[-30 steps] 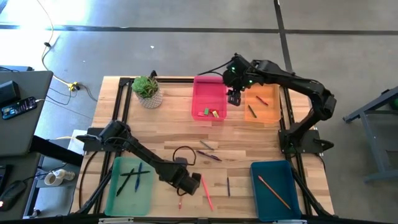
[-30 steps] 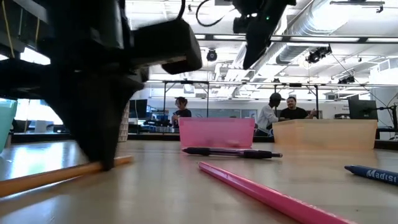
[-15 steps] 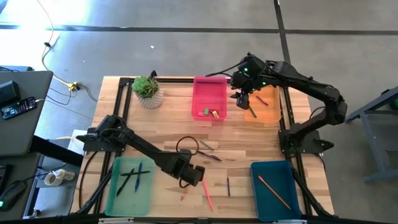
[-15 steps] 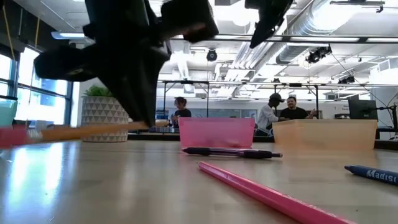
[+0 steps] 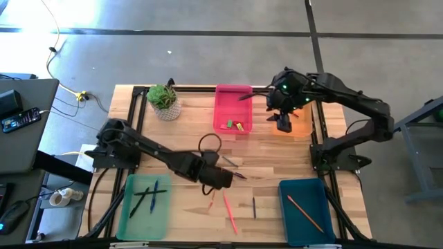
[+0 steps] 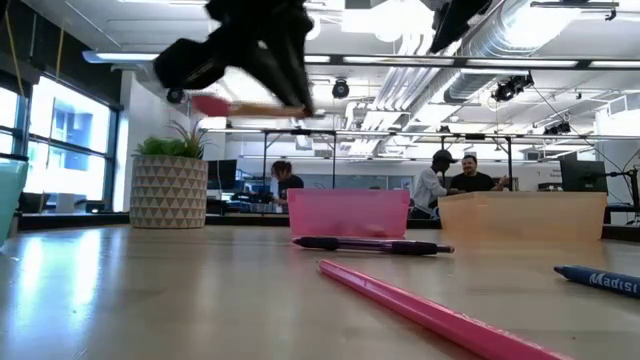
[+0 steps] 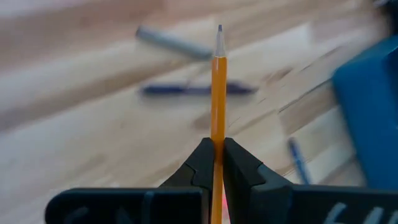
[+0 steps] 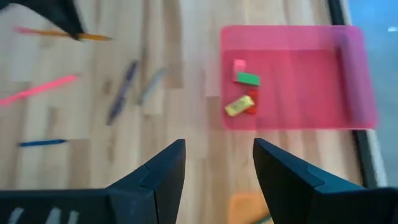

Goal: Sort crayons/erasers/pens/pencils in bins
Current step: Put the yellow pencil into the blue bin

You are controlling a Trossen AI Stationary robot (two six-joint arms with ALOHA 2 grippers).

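My left gripper (image 5: 216, 184) is shut on a long orange pencil (image 7: 217, 93) and holds it above the middle of the table. It also shows high up in the low view (image 6: 262, 60). My right gripper (image 5: 284, 123) hangs open and empty over the orange bin (image 5: 297, 124), which holds crayons. The pink bin (image 5: 233, 104) holds erasers (image 8: 242, 93). A pink pencil (image 5: 229, 211), a blue pen (image 5: 254, 206), a purple pen (image 5: 235, 174) and a grey pen (image 5: 229, 161) lie flat on the table. The teal bin (image 5: 308, 202) holds an orange pencil. My left gripper pinches the orange pencil's shaft (image 7: 217, 142) between its two fingertips. The sharpened tip (image 7: 219, 30) sticks out on one side of the fingers, and the pink eraser end (image 6: 208, 103) on the other. The pencil is roughly level and lifted clear of the table.
A light green bin (image 5: 145, 204) with dark pens sits at the near left. A potted plant (image 5: 164, 100) stands at the far left. A dark metal frame (image 5: 315, 149) runs along the table's sides. People stand in the room behind (image 6: 450, 180).
My left gripper has risen and gone toward the far edge with the orange pencil. The pencil lay slanted with its end on the table and now hangs level, well clear. My right gripper has moved right from beside the pink bin to over the orange bin.
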